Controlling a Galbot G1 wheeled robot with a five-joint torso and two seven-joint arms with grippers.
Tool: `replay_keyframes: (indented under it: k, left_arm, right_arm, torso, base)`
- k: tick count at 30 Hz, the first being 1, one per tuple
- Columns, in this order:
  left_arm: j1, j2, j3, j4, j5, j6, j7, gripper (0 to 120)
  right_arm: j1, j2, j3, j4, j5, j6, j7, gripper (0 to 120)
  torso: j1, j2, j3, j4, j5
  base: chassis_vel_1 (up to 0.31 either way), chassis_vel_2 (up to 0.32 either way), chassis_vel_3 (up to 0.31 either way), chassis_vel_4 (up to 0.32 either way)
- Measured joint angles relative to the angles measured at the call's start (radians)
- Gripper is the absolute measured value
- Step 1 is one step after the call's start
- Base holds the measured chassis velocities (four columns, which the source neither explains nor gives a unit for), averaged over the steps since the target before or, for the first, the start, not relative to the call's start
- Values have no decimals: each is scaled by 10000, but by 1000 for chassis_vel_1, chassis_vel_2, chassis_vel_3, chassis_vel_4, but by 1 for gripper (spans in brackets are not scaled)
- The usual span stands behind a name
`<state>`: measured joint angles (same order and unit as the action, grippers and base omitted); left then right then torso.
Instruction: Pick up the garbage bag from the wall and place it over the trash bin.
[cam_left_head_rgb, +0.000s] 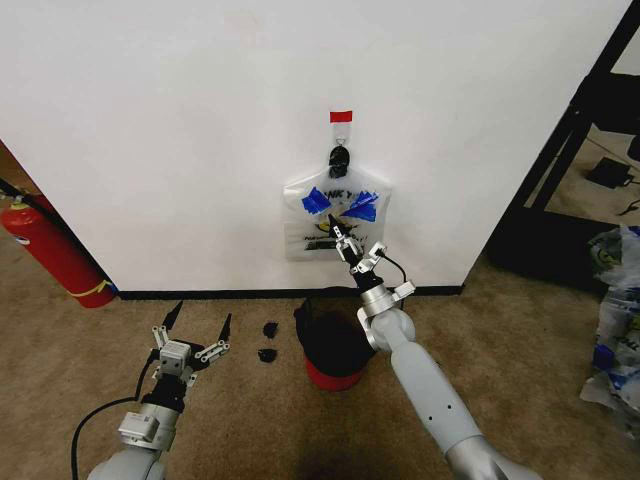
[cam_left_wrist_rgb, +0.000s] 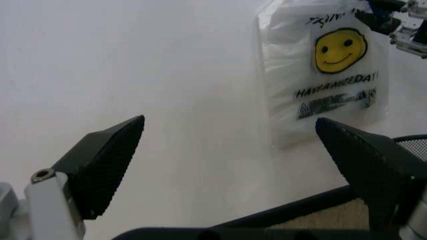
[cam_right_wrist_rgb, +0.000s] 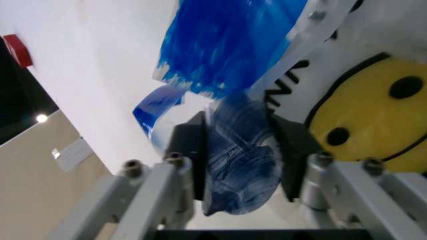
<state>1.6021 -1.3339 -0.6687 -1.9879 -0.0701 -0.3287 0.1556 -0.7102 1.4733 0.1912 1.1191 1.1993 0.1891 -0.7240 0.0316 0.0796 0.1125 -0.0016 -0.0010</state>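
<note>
Head view shows the thin translucent white plastic garbage bag (cam_left_head_rgb: 336, 215) with its yellow smiley print hanging flat against the large plain white wall (cam_left_head_rgb: 180, 130), suspended from a small hook (cam_left_head_rgb: 341, 127) just under a short red tape strip (cam_left_head_rgb: 341, 117), with a black knot (cam_left_head_rgb: 339, 158) at the hook. The right claw (cam_left_head_rgb: 343, 235) is raised to the bag's upper middle, just below the blue patches (cam_left_head_rgb: 345, 203) on the handles. From the right wrist view the right claw's two dark pads (cam_right_wrist_rgb: 195, 155) are closing around a fold of blue-patched plastic (cam_right_wrist_rgb: 240, 155) — not yet gripping the garbage bag, with the smiley face (cam_right_wrist_rgb: 373, 115) just beside the pinch. Directly below the bag, near the black baseboard (cam_left_head_rgb: 200, 294), stands the small round black wire-mesh trash bin (cam_left_head_rgb: 325, 340) with a red base, its opening partly hidden by the right arm. The left claw (cam_left_head_rgb: 195, 325) hovers high over the tan carpet (cam_left_head_rgb: 250, 420), well apart from the bag, its fingers (cam_left_wrist_rgb: 107, 160) spread wide and released, holding nothing. Two small black objects (cam_left_head_rgb: 268, 341) lie on the carpet between the left claw and the bin; a red fire extinguisher (cam_left_head_rgb: 50, 250) leans at the far left. As a judgement, the task is at an early stage: the grasp is still being made, but the bag hangs on its hook — lifting it off, opening it and fitting it over the bin's rim are all not yet done.
</note>
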Motion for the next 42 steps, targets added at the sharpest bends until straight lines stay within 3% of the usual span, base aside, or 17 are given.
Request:
replay_keyframes:
  k: [9,20,42]
  left_arm:
    - [-41,29,47,24,21,6,10,100]
    - [19,58,3,-2,-12,-12,4,100]
    - [-9,148,22,-153,-148,-65,-13,100]
  right_arm:
    - [23,-39,130,-58,-15,-5,0,0]
    - [-275,-138,186,238,-185,-16,41,0]
    - [-3415,-1749,770,2545,-440,-52,-118,0]
  torso:
    - [0,0,0,1,1]
    - [0,0,0,4,0]
    - [-2,0,-1,1,2]
  base:
    - [0,0,0,0]
    - [0,0,0,0]
    - [0,0,0,0]
